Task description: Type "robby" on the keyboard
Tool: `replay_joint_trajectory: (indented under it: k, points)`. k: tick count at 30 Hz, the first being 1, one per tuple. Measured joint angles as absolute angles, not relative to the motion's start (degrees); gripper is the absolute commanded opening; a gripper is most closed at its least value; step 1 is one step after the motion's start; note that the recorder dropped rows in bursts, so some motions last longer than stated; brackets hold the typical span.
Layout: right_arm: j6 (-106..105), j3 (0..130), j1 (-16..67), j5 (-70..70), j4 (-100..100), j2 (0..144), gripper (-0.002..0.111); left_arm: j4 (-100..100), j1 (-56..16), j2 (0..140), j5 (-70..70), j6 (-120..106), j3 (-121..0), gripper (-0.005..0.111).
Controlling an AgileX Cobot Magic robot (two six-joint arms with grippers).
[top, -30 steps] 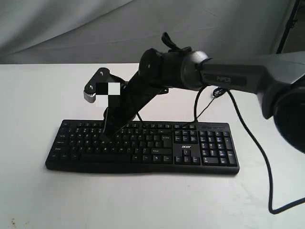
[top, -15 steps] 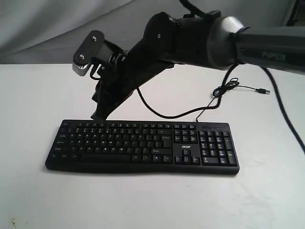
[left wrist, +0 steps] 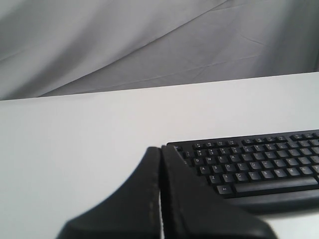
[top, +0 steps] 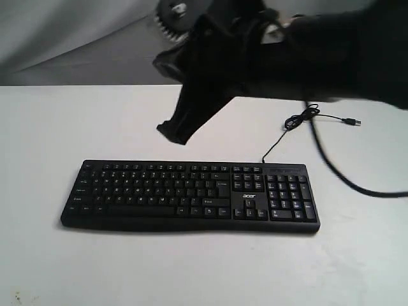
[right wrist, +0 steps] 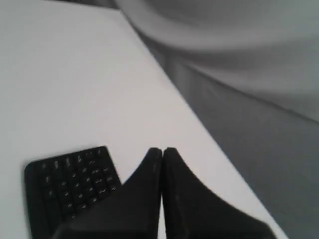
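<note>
White surface (top: 51, 127) is carrying the scene, with a grey draped curtain (left wrist: 149, 45) hanging behind it. High above the surface and clear of the keys, the right hand (top: 173, 134) is moving quickly up and away. Its two fingers (right wrist: 149, 167) are pressing together, leaving only a hairline seam, and are gripping nothing. The right arm (top: 306, 57) is reaching in from the right of the exterior view and is appearing dark and blurred. The left hand (left wrist: 160, 149) is lying outside the exterior view. In its wrist view it is likewise showing both fingers pressed together and empty, held well above the surface and clear of the keyboard (top: 191, 191). The keyboard is lying flat on the surface with its long front edge facing the exterior camera, the number pad sitting on the right of that view and the white acer logo (top: 248, 196) showing beside it. A thin black cable (top: 280, 137) is leaving the rear edge near the number pad, running back to a small tangle and ending in a USB plug (top: 352, 121) resting on the surface. A thicker black cable (top: 338, 175) is trailing from the arm across the surface on the right.
</note>
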State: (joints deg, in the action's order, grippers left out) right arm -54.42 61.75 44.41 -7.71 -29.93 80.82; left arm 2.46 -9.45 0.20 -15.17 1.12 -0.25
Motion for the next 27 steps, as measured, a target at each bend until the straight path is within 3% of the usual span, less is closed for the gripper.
replay_joint_trajectory:
  k: [11, 27]
  points:
    - [-53.85, 47.72, 44.41, 3.38, -37.45, 53.34, 0.000, 2.46, -9.45, 0.20, -15.17, 1.12, -0.25, 0.000]
    - [-53.42, 45.65, 44.45, 3.42, -41.09, 40.79, 0.000, 2.46, -9.45, 0.20, -15.17, 1.12, -0.25, 0.000]
